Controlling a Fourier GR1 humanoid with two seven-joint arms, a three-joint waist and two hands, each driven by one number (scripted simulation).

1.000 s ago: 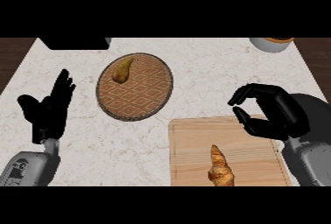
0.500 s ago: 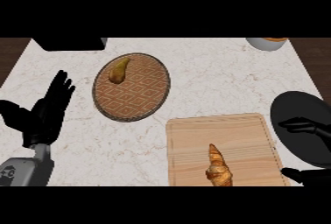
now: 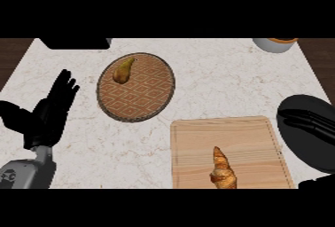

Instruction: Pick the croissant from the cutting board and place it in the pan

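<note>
My right hand (image 3: 311,126) has swung from above the cutting board (image 3: 226,142) to the bench's right edge by the dark pan (image 3: 301,111), its fingers unreadable, holding nothing I can see, so the croissant (image 3: 223,170) lies ungrasped on the board.

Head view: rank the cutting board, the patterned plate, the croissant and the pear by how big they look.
Largest to smallest as they look:
1. cutting board, cut off at the view's lower edge
2. patterned plate
3. croissant
4. pear, on the plate; close to the croissant in size, so that order is unsure.
</note>
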